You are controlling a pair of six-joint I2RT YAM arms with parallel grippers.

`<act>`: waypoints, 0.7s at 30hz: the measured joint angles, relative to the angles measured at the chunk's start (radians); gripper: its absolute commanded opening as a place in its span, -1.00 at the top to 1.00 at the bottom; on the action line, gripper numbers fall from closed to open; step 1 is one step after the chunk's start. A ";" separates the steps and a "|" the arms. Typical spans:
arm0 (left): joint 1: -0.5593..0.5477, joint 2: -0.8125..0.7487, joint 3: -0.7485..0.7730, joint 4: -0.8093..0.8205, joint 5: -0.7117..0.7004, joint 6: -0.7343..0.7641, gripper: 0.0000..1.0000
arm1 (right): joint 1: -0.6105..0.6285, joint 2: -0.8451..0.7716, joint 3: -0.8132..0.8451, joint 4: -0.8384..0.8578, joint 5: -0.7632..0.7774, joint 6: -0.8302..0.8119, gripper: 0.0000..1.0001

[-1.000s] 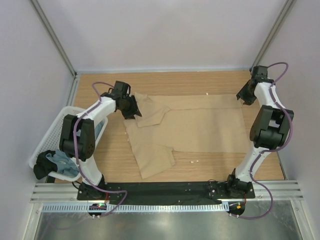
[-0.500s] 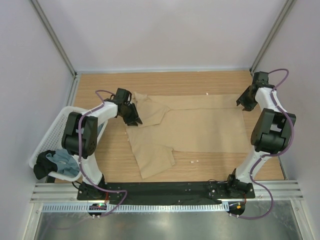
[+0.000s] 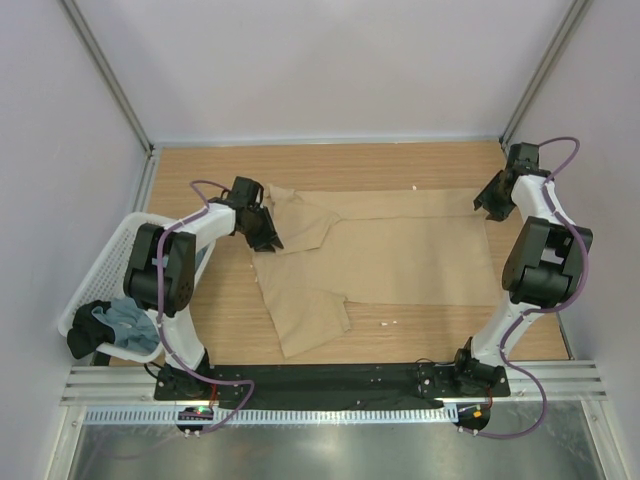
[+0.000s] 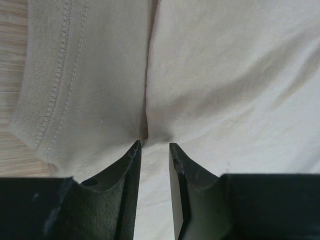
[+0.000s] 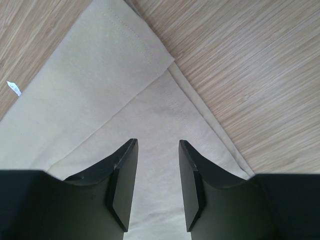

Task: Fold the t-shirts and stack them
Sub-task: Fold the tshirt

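The tan-beige t-shirt [image 3: 400, 255] lies spread on the wooden table, with its left part rumpled and a flap hanging toward the front. My left gripper [image 3: 263, 233] is down on the shirt's left sleeve area. In the left wrist view its jaws [image 4: 155, 145] stand close together with a puckered fold of the tan cloth [image 4: 225, 75] between them. My right gripper [image 3: 488, 203] is over the shirt's far right corner. In the right wrist view it [image 5: 158, 142] is open, with flat cloth [image 5: 90, 100] under it. The grey-blue t-shirt [image 3: 122, 325] lies bunched in the basket.
A white mesh basket [image 3: 92, 285] hangs at the table's left edge, with a dark cloth [image 3: 82, 340] beside the grey-blue shirt. Small white scraps [image 3: 388, 322] lie on the wood. Walls and frame posts close in the back and sides.
My left gripper came down onto the shirt's left part and then stayed. My right gripper barely moved and stayed over the shirt's far right corner.
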 measured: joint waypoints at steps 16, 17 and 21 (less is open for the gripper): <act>-0.019 0.006 -0.001 -0.008 -0.011 -0.024 0.35 | -0.014 0.000 -0.006 0.007 -0.026 -0.004 0.12; -0.020 0.010 -0.001 -0.007 -0.011 -0.024 0.35 | -0.014 0.000 -0.007 0.009 -0.028 -0.004 0.11; -0.022 0.032 0.003 -0.008 -0.003 -0.026 0.36 | -0.014 0.000 -0.008 0.011 -0.034 -0.003 0.11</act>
